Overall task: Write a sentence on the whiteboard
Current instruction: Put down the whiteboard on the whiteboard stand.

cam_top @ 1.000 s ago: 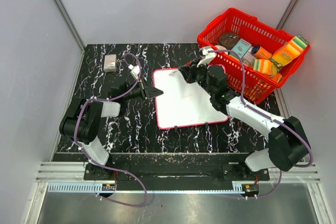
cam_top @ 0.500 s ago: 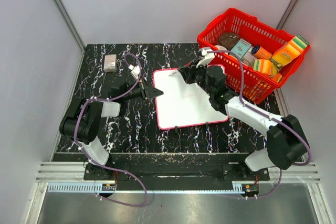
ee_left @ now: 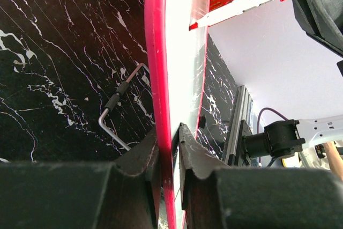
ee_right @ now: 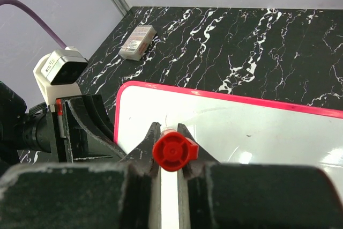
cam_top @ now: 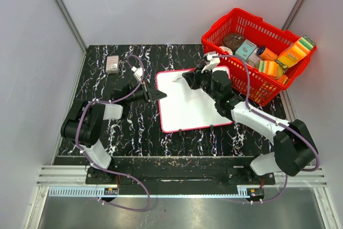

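Left wrist, whiteboard (ee_left: pixel 185 36) rim pinched in left tool (ee_left: pixel 169 132), marker (ee_left: pixel 246 1) tip nearby

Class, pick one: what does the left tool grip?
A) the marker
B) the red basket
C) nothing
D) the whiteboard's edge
D: the left wrist view shows the left tool clamping the whiteboard by its red rim; the marker sits in the right tool.

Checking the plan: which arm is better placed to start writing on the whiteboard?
Right, likely. The right gripper is shut on the red marker, its tip over the far-left corner of the whiteboard; the left gripper is clamped on the board's left edge, steadying it.
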You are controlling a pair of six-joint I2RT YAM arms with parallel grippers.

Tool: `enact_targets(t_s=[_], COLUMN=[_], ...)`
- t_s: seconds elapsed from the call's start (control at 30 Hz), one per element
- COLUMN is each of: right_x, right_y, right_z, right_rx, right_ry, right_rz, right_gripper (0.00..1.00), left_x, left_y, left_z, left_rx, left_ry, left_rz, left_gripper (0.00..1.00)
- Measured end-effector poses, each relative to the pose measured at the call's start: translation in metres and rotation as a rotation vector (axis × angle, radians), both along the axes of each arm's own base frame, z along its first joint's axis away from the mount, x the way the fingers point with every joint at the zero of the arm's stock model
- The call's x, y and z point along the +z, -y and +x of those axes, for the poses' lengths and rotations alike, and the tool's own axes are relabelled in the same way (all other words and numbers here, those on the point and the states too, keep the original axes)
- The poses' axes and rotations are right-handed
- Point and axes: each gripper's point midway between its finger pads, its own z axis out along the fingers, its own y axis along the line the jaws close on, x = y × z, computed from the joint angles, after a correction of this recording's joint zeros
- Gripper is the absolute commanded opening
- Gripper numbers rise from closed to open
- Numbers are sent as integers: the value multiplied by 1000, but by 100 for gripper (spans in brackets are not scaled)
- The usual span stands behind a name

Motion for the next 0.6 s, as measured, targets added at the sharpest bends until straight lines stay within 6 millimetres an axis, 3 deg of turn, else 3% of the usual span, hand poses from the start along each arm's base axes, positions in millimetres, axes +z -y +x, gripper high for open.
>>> enact_targets(t_s=[0.6], right_x=[-18], right_y=[2], right_z=[-19], right_rx=[40], right_ry=[-54], right_rz=[-5], right_gripper=[0], left_x=[0], left_y=[0], left_z=[0], left_rx=[-1], left_ry=[-1], left_rz=[0], left_gripper=[0])
